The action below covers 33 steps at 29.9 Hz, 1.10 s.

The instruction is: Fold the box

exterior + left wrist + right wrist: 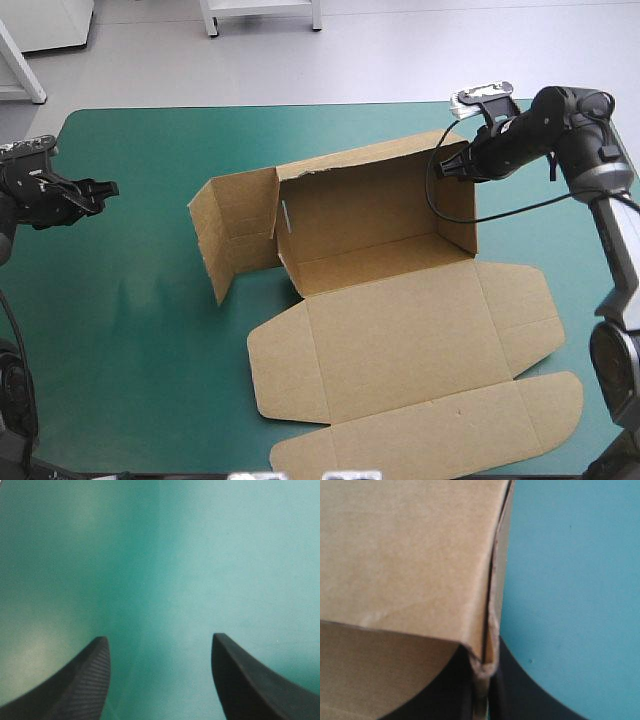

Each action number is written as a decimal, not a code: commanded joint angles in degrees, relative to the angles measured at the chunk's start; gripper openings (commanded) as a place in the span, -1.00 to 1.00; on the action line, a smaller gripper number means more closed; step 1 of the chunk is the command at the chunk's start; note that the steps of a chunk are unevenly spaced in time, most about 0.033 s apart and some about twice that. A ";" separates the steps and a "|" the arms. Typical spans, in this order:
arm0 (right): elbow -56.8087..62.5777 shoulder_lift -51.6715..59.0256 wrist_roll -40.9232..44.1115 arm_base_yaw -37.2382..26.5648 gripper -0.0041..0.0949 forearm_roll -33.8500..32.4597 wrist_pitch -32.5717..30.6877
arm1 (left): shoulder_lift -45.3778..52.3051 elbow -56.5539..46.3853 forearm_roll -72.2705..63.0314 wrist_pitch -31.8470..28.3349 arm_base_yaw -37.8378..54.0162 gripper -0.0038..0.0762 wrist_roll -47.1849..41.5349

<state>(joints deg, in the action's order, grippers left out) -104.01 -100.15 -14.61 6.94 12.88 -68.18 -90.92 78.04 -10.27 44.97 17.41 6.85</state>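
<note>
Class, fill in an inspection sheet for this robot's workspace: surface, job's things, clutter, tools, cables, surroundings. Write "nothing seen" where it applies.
Surface: table with a teal-green cover, carrying only the box.
Job's things: box, partly folded; far wall and right wall raised, left flaps standing and swung outward, near panels flat.
Clutter: nothing seen.
Tools: left tool open, over bare cover near the left edge, apart from the box; right tool shut on the box at its far right corner.
Cables: black one looping from the right arm's wrist, across the box's far right corner; another by the left arm.
Surroundings: pale grey floor and white furniture beyond the table.
</note>
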 commanded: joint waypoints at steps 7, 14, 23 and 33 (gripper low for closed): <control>-6.91 -8.68 5.05 -0.25 -0.95 -2.38 -3.26 | 2.88 1.45 -4.05 -2.22 -0.08 0.16 2.60; -6.91 -13.12 5.20 -0.12 -0.64 -3.39 -1.52 | 2.88 1.45 -6.80 -1.64 -0.08 0.16 5.43; -10.79 -12.36 5.61 -0.12 0.35 -3.03 0.02 | 2.88 1.45 -7.02 -0.95 -0.08 0.16 5.88; -16.06 -4.25 7.74 -0.12 0.31 -7.75 -3.21 | 2.88 1.45 -8.07 0.26 -0.08 0.16 8.19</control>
<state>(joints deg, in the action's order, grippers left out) -118.07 -110.66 -7.58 6.99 6.74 -71.03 -90.87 78.04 -16.19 47.12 17.43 14.04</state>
